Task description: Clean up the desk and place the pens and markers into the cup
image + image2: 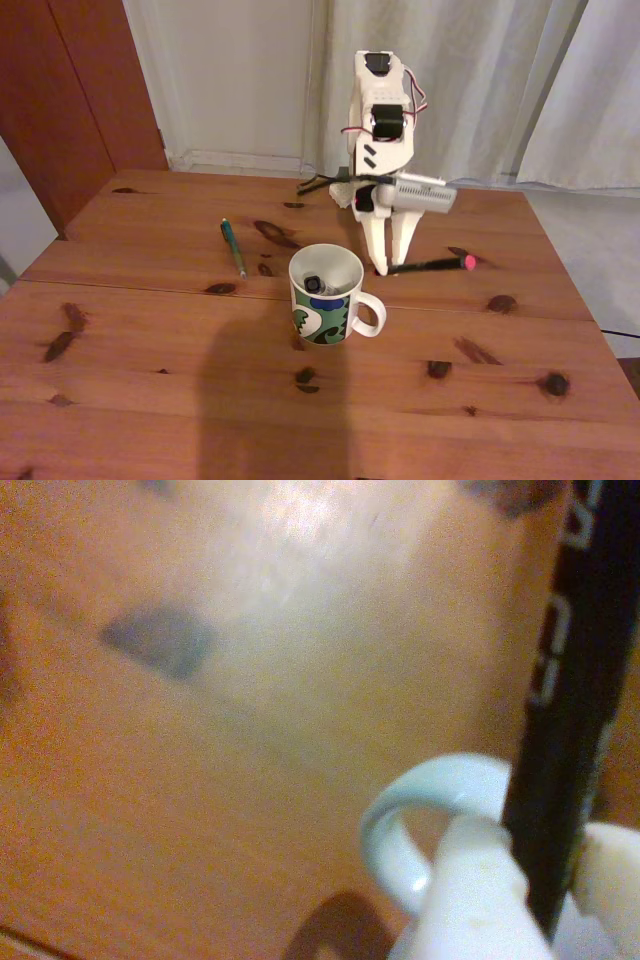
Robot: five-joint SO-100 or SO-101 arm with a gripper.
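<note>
Fixed view: black pen [428, 265] lengthwise left-right

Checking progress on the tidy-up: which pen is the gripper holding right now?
The black pen with the red end, clamped at the gripper. The green pen lies apart, untouched, left of the cup.

Pale lettering is seen along the black pen [565, 700] in the wrist view, running up its barrel, but it is blurred and cannot be read with certainty. On the mug [322, 310] in the fixed view a swirl pattern is seen, and no text can be read there.
</note>
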